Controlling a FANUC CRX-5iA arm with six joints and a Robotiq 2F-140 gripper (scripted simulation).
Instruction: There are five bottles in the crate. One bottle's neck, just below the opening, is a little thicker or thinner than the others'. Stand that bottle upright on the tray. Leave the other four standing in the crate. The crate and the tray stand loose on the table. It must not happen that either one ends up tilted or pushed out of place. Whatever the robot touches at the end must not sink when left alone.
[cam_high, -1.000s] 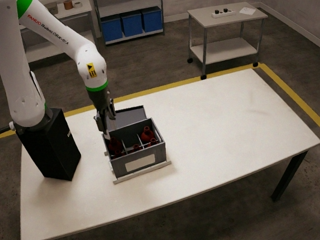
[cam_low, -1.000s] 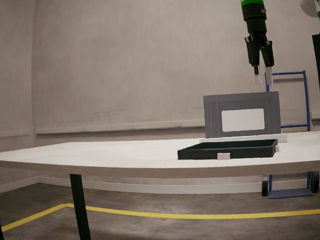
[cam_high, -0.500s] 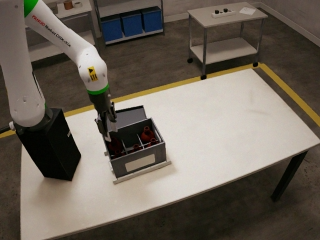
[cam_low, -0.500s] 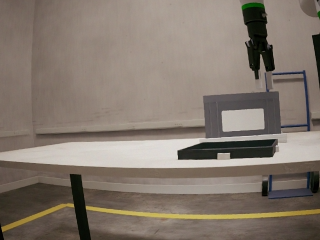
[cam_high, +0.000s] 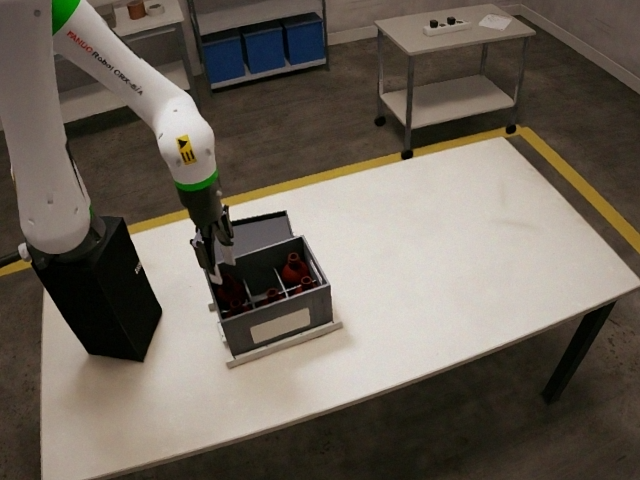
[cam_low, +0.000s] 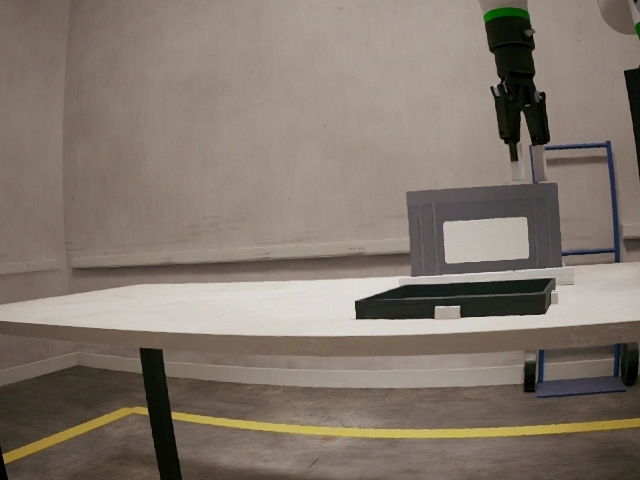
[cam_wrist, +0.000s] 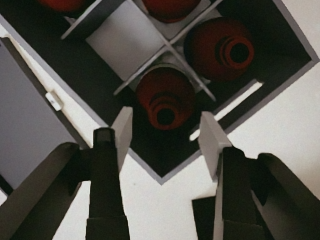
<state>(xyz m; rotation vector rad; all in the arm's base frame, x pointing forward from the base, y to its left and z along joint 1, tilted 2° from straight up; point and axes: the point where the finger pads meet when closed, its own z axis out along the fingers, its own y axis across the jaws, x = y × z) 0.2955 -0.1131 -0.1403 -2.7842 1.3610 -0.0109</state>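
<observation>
I count five red bottles (cam_high: 293, 272) (cam_wrist: 165, 97) in one grey crate (cam_high: 279, 322) (cam_low: 483, 229) (cam_wrist: 294, 80), beside one tray (cam_high: 263, 233) (cam_low: 449, 304) (cam_wrist: 35, 115). The arm (cam_high: 183, 121) reaches down, its gripper (cam_high: 225, 271) (cam_low: 528, 173) (cam_wrist: 166, 124) pointing downward over a corner compartment, partly open, holding nothing.

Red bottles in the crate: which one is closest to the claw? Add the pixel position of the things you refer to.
The corner bottle (cam_wrist: 165, 92) (cam_high: 227, 290), beside the tray-side wall; its mouth, neck and shoulder appear between the claw's (cam_wrist: 166, 127) (cam_high: 225, 272) (cam_low: 528, 178) open fingertips.
</observation>
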